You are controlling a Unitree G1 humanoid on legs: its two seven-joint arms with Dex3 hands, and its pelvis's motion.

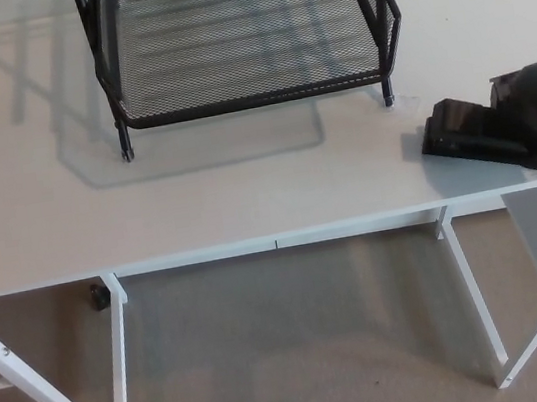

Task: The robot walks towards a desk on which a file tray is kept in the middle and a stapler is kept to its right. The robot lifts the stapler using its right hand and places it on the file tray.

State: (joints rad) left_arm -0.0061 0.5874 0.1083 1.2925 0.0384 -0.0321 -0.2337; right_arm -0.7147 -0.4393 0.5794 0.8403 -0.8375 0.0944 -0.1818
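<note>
Views: one, the head view.
Position: above and before the near edge of the desk [247,194].
Facing: steeply down and forward across the desk top.
Nearness: close; the desk spans the whole width.
Top edge: cuts the file tray [246,53] at the desk's far side.
Bottom: carpet [299,338] under the desk.
</note>
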